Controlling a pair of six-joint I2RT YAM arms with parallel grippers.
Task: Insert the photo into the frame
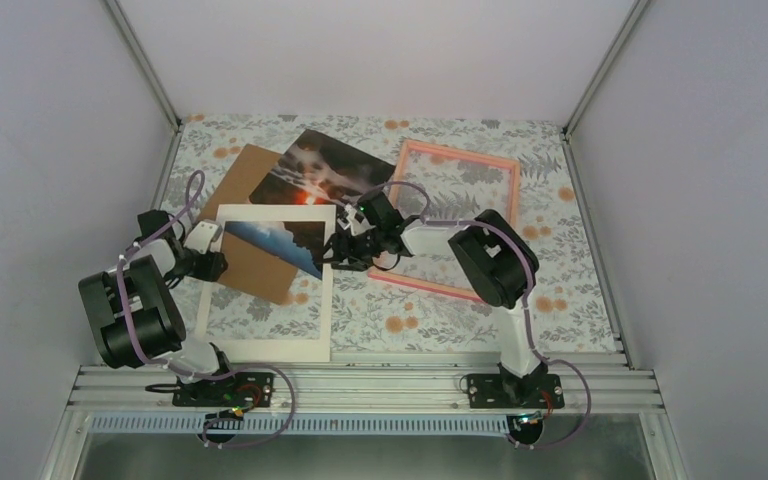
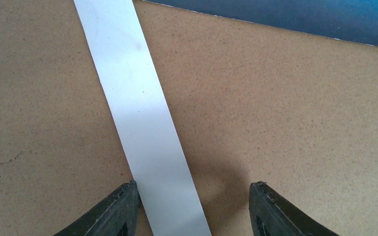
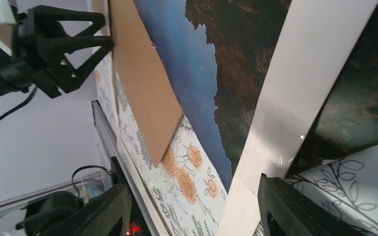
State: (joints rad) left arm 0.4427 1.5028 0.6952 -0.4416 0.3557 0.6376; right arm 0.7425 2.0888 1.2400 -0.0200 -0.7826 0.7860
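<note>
From above, the large rectangular frame with a thin pink border and clear pane [image 1: 457,153] lies flat at 2 o'clock on the floral-print surface [image 1: 560,250]. The glossy dark sunset photo [image 1: 335,165] lies outside it at 11 o'clock, its nearest corner just beside the frame's left rail. The photo rests on a plain brown board [image 1: 250,185]. A white card mat with a rectangular window [image 1: 265,340] at 8 o'clock overlaps the photo's near end. The left tool [image 1: 212,245] sits at the mat's 10 o'clock corner. The right tool [image 1: 345,250] sits at the mat's 2 o'clock corner.

On the left wrist, the tool's jaws stand apart and straddle a white mat strip [image 2: 138,113] on the board, clamping nothing. Blue photo shows at 1 o'clock.

On the right wrist, the jaws likewise stand apart and straddle a mat strip [image 3: 300,78] crossing the photo. The left tool shows at 10 o'clock.
</note>
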